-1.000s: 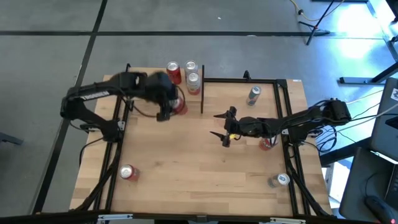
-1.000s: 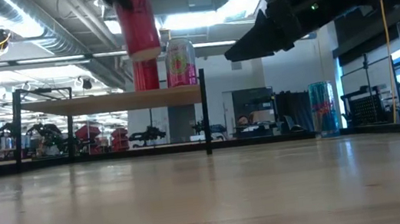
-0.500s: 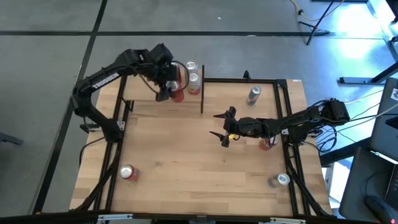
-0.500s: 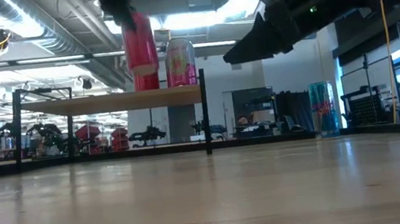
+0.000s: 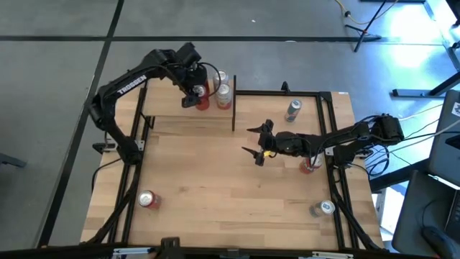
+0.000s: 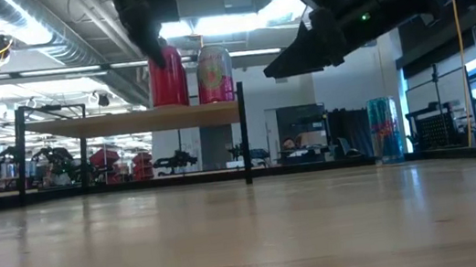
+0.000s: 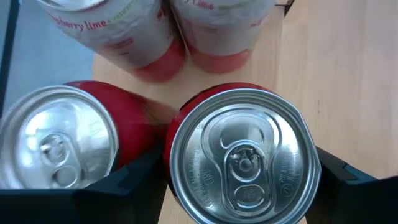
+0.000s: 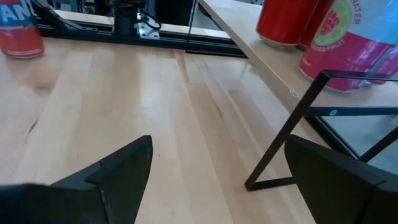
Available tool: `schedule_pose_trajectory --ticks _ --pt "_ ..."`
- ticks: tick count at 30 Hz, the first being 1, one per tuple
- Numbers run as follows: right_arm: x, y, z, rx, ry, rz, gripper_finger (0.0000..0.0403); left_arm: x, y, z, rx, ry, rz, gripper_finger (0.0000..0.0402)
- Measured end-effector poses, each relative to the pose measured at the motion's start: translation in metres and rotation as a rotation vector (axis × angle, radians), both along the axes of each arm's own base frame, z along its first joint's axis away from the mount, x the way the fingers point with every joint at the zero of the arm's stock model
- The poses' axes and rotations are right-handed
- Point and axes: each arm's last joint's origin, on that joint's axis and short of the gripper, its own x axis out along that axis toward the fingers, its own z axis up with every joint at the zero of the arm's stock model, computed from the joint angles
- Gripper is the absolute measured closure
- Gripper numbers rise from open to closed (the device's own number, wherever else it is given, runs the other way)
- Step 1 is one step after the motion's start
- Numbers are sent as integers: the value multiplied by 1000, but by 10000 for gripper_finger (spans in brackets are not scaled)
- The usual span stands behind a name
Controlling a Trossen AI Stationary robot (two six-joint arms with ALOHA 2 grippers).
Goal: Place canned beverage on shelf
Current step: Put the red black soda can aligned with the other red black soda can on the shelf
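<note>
Pale wood runs across the whole surface [image 5: 215,180], and nearest the low camera it lies bare. In the high view a red can [image 5: 147,199] lies near the front left post and a silver can [image 5: 321,208] near the front right one. Farther in, the right tool [image 5: 257,144] hangs over the middle of the surface, its two dark fingers spread wide with nothing between them; a red can [image 5: 309,166] stands partly under that arm, and a silver-blue can [image 5: 292,109] stands behind it near the back right corner. At the far left corner stands the shelf [image 6: 131,122], a raised light board on thin black posts. The left tool [image 7: 242,186] is above it, grasping a red beverage can [image 7: 244,158] from either side, dark fingers [image 7: 134,177] pressed to the can's flanks. In the low view that can's base sits level with the shelf board, though actual contact cannot be told. Just beside it is another red can [image 7: 59,134], and to the right of both stand two pink cans [image 7: 165,28] with a fruit print
</note>
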Motion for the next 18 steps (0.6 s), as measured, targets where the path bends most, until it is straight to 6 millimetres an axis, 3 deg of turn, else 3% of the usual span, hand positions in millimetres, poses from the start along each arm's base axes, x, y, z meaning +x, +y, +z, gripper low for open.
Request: schedule_pose_trajectory --ticks 10,18 --pt "0 0 -1 0 12 -1 52 6 3 -4 -31 -24 29 147" --pt "-1 0 -2 -1 24 0 52 7 1 -4 -17 -9 36 105"
